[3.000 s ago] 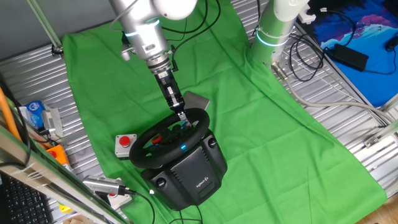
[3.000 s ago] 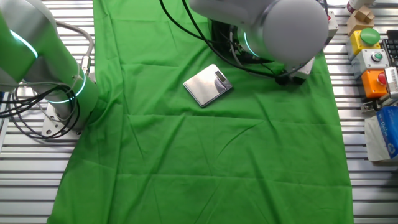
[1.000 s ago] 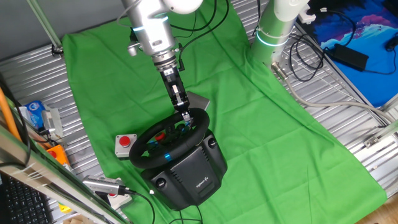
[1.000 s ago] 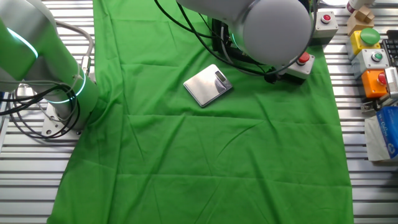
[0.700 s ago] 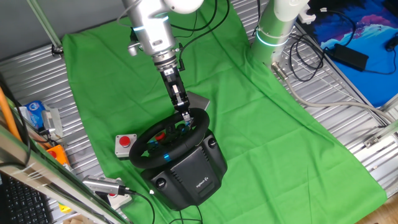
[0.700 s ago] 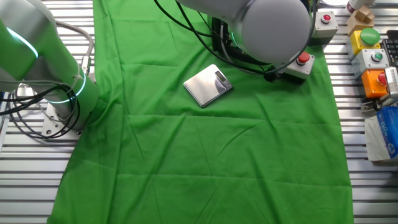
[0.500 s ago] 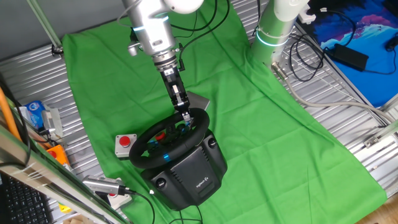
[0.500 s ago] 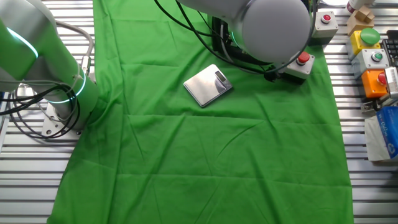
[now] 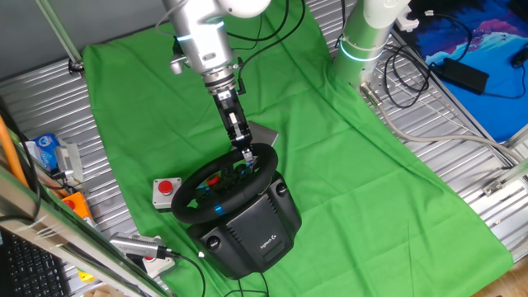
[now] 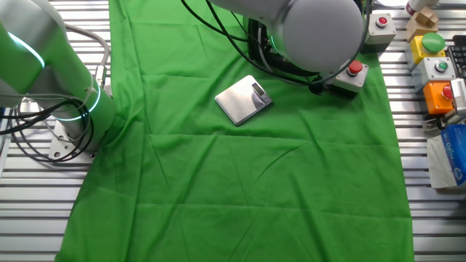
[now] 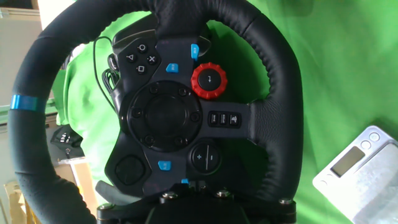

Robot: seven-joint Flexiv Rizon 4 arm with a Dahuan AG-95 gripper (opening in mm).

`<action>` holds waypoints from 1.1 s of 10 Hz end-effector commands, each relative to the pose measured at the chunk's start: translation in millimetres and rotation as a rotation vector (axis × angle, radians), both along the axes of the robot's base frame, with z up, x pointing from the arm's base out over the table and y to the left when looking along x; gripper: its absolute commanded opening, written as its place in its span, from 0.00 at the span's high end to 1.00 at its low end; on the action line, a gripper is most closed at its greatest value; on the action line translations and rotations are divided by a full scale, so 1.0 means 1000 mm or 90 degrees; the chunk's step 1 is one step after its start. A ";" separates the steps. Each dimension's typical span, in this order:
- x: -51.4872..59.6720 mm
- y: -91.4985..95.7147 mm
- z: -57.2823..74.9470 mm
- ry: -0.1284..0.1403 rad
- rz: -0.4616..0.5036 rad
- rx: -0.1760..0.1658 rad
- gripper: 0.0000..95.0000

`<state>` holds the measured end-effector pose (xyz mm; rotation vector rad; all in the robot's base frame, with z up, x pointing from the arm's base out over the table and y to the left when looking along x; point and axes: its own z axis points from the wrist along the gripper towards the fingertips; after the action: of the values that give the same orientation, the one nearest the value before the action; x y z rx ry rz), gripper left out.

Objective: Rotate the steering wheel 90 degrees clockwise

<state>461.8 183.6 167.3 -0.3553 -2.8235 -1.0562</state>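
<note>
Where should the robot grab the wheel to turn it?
Best on the padded rim of the wheel, not the button-covered hub. The rim is a round bar that two fingers can pinch, and the wheel tilts up away from its base, so coming from above, where the gripper is, looks easiest.

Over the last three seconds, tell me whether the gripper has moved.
Yes. The gripper moved only very slightly, still at the steering wheel rim.

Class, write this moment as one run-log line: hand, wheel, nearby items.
hand: at far rim of steering wheel, grip unclear | wheel: on its black base | nearby: silver scale, grey box with red button
</note>
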 end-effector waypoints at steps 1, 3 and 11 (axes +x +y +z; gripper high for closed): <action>0.001 0.001 0.000 -0.001 -0.001 0.000 1.00; 0.001 0.001 0.000 -0.002 0.001 -0.002 1.00; 0.001 0.002 0.001 -0.006 -0.004 0.007 1.00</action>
<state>463.1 185.6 168.1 -0.3550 -2.8271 -1.0749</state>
